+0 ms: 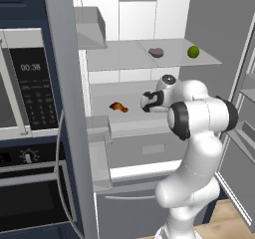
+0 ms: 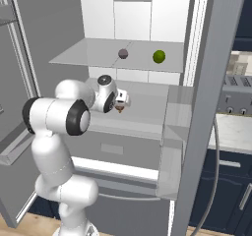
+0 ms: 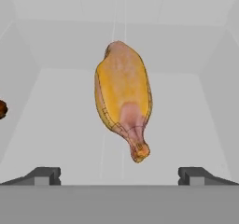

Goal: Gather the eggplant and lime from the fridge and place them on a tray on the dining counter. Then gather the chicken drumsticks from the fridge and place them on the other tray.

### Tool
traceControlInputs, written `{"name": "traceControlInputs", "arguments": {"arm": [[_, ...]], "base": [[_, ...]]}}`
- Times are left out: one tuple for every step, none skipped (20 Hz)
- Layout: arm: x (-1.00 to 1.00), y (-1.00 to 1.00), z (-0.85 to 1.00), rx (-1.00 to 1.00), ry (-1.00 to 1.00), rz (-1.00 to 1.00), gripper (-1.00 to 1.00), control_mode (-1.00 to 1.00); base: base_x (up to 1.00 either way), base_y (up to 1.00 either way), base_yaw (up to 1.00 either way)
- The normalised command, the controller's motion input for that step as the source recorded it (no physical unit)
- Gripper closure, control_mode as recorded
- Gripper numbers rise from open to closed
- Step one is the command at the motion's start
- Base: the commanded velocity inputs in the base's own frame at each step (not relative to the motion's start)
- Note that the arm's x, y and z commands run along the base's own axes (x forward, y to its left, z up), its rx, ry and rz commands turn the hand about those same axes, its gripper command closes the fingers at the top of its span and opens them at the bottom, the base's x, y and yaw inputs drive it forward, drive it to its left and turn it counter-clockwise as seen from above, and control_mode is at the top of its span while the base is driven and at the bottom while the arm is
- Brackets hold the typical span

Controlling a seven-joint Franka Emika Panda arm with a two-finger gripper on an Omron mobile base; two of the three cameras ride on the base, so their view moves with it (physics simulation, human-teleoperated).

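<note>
While my tool (image 3: 119, 175) stood wide open, a chicken drumstick (image 3: 123, 101) lay on the fridge shelf (image 3: 186, 120) ahead of it. The eggplant (image 1: 156, 52) and lime (image 1: 193, 51) sat apart on the shelf above.

In the open fridge (image 1: 209, 19), the eggplant (image 1: 156, 52) and lime (image 1: 193, 51) sit side by side on the upper shelf (image 1: 124, 56). On the shelf below, one drumstick (image 3: 123, 99) lies just ahead of the gripper (image 3: 119, 174), another drumstick (image 1: 118, 107) well to its left.

We see a built-in microwave (image 1: 27, 83) showing 00:38 left of the open fridge door (image 1: 67, 108), an oven (image 1: 30, 193) below it, and a toaster (image 2: 237, 101) on the right counter (image 2: 234, 132).
</note>
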Motion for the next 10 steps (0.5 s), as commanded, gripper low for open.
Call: {"name": "traceControlInputs", "arguments": {"arm": [[0.24,-0.01,0.0,0.0,0.0,0.0,-1.0,-1.0],[0.24,0.0,0.0,0.0,0.0,0.0,-1.0,-1.0],[0.24,0.0,0.0,0.0,0.0,0.0,-1.0,-1.0],[0.21,0.0,-0.03,0.0,0.0,0.0,-1.0,-1.0],[0.21,-0.01,-0.04,0.0,0.0,0.0,-1.0,-1.0],[0.21,-0.01,-0.03,0.0,0.0,0.0,-1.0,-1.0],[0.23,-0.01,0.0,0.0,0.01,0.0,-1.0,-1.0],[0.25,-0.02,0.0,0.0,0.03,0.0,-1.0,-1.0],[0.26,-0.06,-0.02,0.0,0.03,0.0,-1.0,-1.0],[0.24,-0.06,-0.06,0.0,0.01,0.0,-1.0,-1.0]], "base": [[0.0,0.0,0.0],[0.0,0.0,0.0],[0.0,0.0,0.0],[0.0,0.0,0.0],[0.0,0.0,0.0],[0.0,0.0,0.0],[0.0,0.0,0.0],[0.0,0.0,0.0],[0.0,0.0,0.0],[0.0,0.0,0.0]]}}
